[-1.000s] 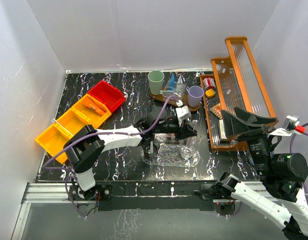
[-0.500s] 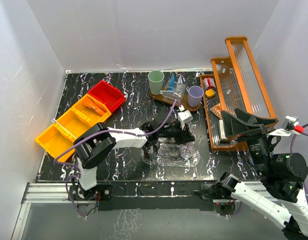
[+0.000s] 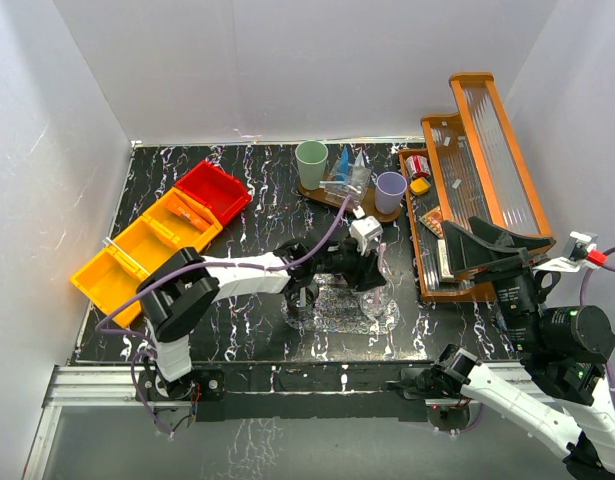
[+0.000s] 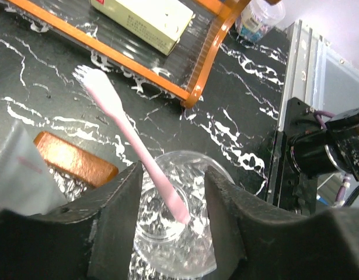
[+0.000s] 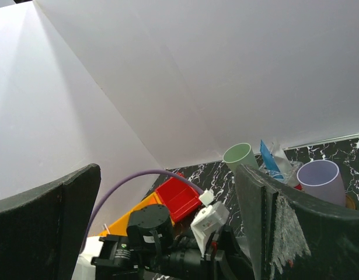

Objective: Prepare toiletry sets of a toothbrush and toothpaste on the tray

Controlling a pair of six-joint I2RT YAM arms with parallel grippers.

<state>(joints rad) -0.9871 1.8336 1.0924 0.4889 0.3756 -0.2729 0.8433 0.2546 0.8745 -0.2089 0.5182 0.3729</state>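
My left hand [image 4: 173,175] hangs low over a clear glass cup [image 4: 176,233], with its two dark fingers [image 4: 118,216] spread apart, one on each side of the rim. They grip nothing, and I cannot tell whether either pad touches the glass. A slim pink toothbrush [image 4: 126,134] stands in the cup. Its handle end rests at the bottom and its bristled head leans up and away between my fingers.

The cup stands on a clear textured tray in the middle of the black white-veined table [image 3: 257,215]. The brown wooden tray [image 3: 315,191] lies well apart at the far edge, carrying a pale green cup [image 3: 312,160], a lilac cup [image 3: 390,187] and a blue tube [image 3: 342,160].

To my right, the curved foot of an orange-framed rack [image 4: 208,55] comes near the cup, with a cream box [image 4: 150,17] on its ribbed shelf. To my left, past a dark cup on the clear tray, bare table runs out to the red, orange and yellow bins [image 3: 177,220].

My right hand [image 5: 167,192] is raised at the near right, beside the rack. Its fingers are wide apart with nothing between them.
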